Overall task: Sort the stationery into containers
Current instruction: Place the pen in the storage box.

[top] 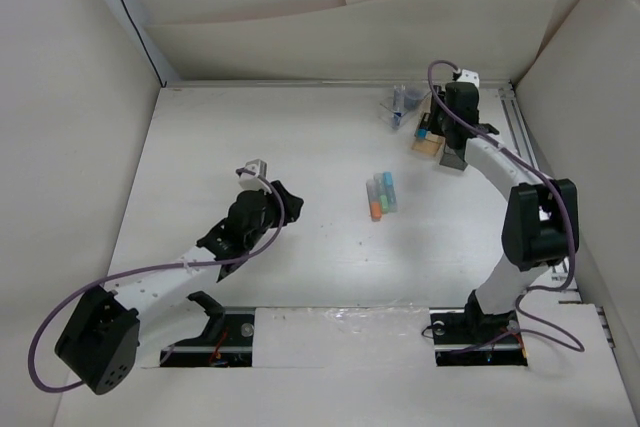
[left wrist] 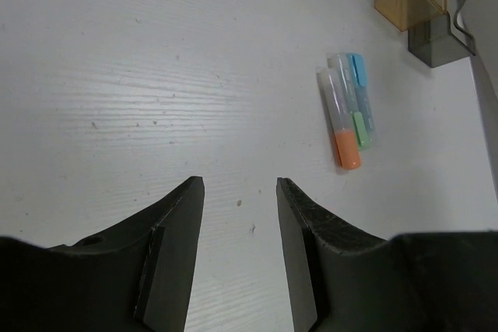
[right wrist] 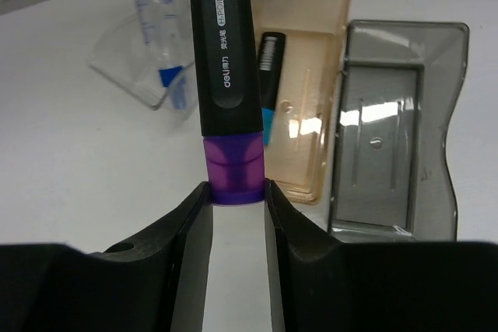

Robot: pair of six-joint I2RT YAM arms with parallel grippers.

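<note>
While three sticks [top: 381,196] lie together, right hand [right wrist: 235,201] grips one marker [right wrist: 226,52]

Purple-tipped marker [right wrist: 226,75] in right pincer [right wrist: 236,193]

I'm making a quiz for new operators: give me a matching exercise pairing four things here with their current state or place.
Things: 1 purple-tipped marker; 2 dark grey box; 3 tan box; 4 left gripper.
States: A holds a black marker with teal band; B open, holding nothing; C clamped in the right gripper; D empty.
Pairs: 1-C; 2-D; 3-A; 4-B.
</note>
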